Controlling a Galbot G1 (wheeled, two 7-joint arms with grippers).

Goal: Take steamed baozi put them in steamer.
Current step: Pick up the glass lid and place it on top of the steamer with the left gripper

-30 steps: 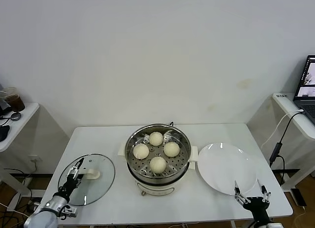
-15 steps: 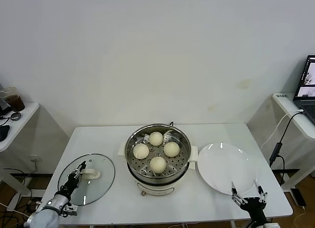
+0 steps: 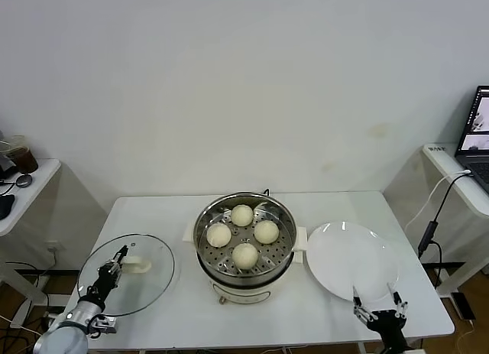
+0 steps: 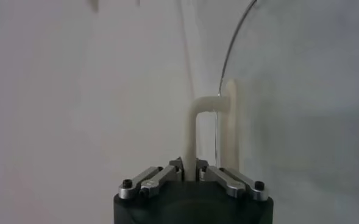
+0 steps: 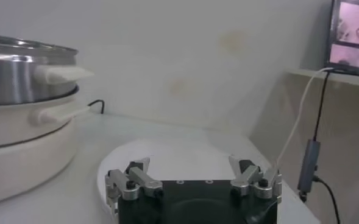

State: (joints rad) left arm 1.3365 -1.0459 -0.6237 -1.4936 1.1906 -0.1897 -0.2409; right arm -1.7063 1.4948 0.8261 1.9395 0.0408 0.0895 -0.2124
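Four pale baozi (image 3: 244, 233) lie on the perforated tray inside the steel steamer (image 3: 284, 256) at the table's middle. My left gripper (image 3: 116, 261) is shut on the white handle (image 4: 193, 131) of the glass lid (image 3: 145, 285) and holds the lid tilted up off the table at the left. In the left wrist view the jaws clamp the handle's stem. My right gripper (image 3: 376, 306) is open and empty at the table's front right, just before the white plate (image 3: 350, 258). The steamer's side (image 5: 21, 76) shows in the right wrist view.
The white plate (image 5: 185, 155) lies right of the steamer. A side table with a cup (image 3: 21, 155) stands at far left, and a laptop (image 3: 475, 132) with a hanging cable at far right. The table's front edge runs close under both grippers.
My left gripper has lifted the glass lid by its handle and drawn it a little leftward. My right gripper has drifted slightly left and down along the front edge.
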